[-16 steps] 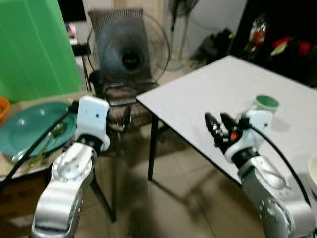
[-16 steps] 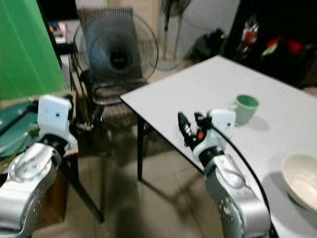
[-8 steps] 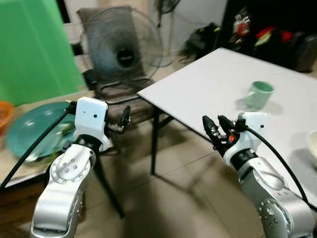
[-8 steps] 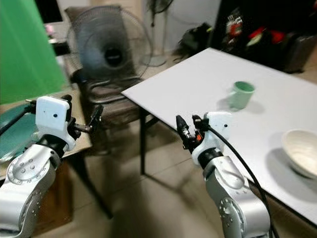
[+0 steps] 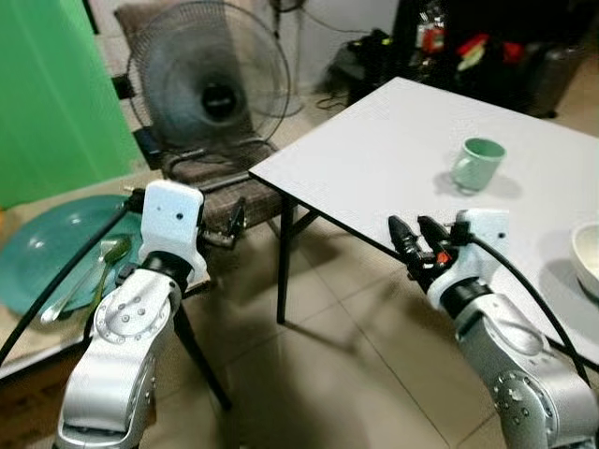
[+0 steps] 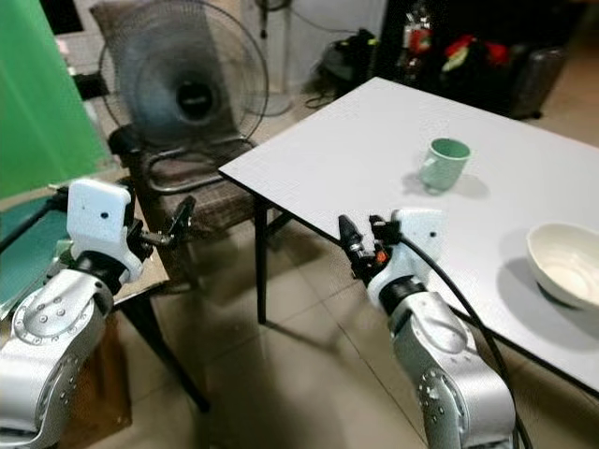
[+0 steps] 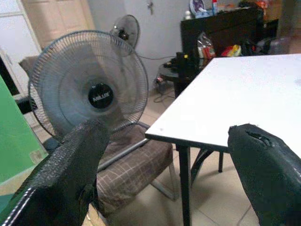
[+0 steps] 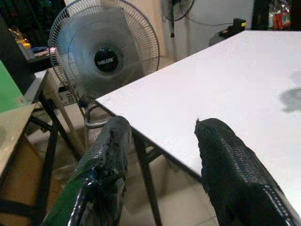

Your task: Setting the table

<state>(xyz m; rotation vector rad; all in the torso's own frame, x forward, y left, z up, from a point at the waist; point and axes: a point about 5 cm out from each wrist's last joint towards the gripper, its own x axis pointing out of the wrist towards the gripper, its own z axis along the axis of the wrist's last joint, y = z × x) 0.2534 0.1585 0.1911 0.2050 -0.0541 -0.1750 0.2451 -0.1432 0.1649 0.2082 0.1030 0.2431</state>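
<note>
Left pincer [image 5: 236, 217] raised, right pincer [image 5: 417, 242] forward (both parted)

A grey electric fan [image 5: 208, 94] stands on a brown checked chair [image 5: 236, 198]. A green panel [image 5: 42, 94] rises beside them. Beige tiles [image 5: 318, 374] cover the floor.

We hold both silver arms raised, bent at the elbow and reaching forward. Our left end effector [image 7: 164, 165] has its two black fingers spread wide and holds nothing. Our right end effector [image 5: 418, 245] has its fingers parted too, likewise unladen.
</note>
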